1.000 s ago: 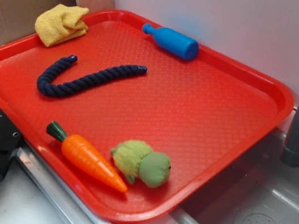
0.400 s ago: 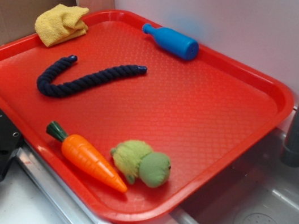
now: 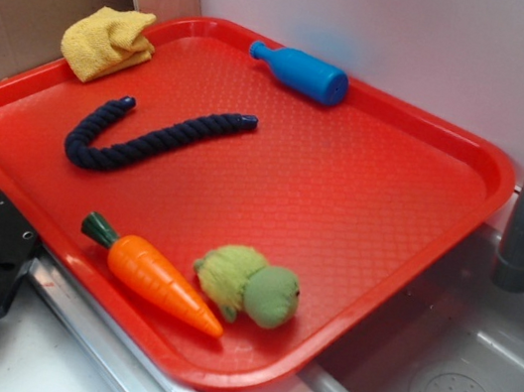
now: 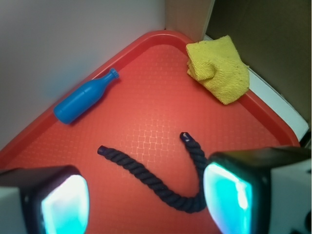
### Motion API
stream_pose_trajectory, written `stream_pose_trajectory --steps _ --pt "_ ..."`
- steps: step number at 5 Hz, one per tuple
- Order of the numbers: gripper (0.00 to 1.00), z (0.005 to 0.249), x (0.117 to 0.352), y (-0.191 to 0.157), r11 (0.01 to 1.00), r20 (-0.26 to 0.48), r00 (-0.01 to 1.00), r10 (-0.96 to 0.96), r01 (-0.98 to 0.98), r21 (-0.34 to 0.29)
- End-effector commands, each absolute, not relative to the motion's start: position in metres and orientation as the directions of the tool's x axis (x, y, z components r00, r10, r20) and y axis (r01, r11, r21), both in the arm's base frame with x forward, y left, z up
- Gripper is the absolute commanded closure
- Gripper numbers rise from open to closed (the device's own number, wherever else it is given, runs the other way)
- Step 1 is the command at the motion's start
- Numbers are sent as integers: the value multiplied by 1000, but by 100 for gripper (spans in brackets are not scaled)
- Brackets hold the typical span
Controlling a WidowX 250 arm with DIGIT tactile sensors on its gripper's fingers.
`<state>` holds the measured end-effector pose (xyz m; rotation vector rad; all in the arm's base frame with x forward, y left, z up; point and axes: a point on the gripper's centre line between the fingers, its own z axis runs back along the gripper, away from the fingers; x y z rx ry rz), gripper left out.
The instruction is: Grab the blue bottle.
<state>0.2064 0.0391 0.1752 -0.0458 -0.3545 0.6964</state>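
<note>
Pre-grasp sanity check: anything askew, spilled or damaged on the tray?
Nothing spilled or damaged. The blue bottle lies on its side against the red tray's far rim, and the yellow cloth is crumpled over the corner edge.

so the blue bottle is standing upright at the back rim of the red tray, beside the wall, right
Not quite: the blue bottle is lying on its side, not upright. The exterior view shows it, and the wrist view agrees. It does sit at the back rim of the red tray, beside the wall.
</note>
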Motion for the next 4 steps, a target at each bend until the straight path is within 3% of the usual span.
stream_pose_trajectory --steps 1,4 --pt "0 149 267 56 778 493 621 610 -589 -221" --pt "0 113 323 54 811 491 674 552 -572 -127"
